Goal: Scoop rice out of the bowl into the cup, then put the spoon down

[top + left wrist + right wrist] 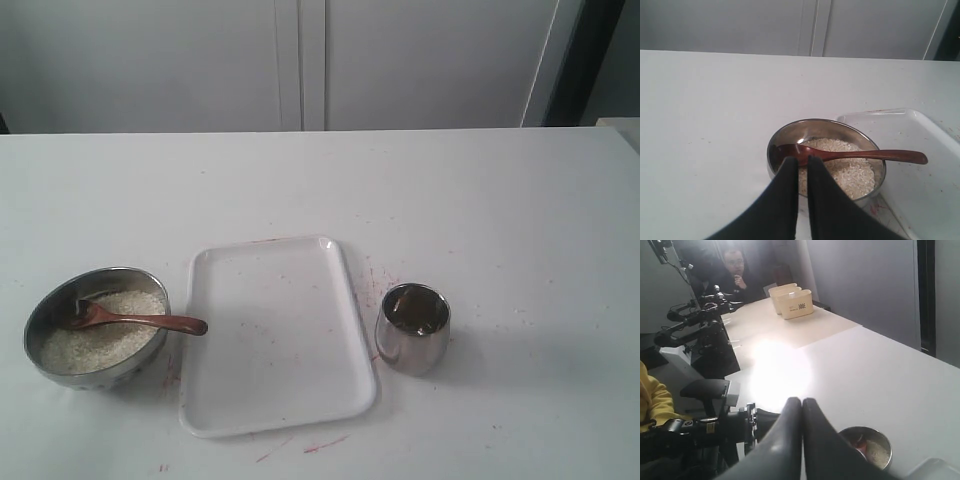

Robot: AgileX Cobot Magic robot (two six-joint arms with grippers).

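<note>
**Spoon in the bowl, both arms empty**

Exterior view: you see the bowl (52, 300) toward the bench's (500, 200) left edge, holding the rice (100, 340) and the spoon (140, 321). The cup (413, 345) stands just right of the white tray (280, 340).

Left wrist view: your left fingers (782, 200) hover near the bowl (790, 131), a thin slit apart, holding nothing.

Right wrist view: your right fingers (785, 440) are pressed together, empty.
</note>
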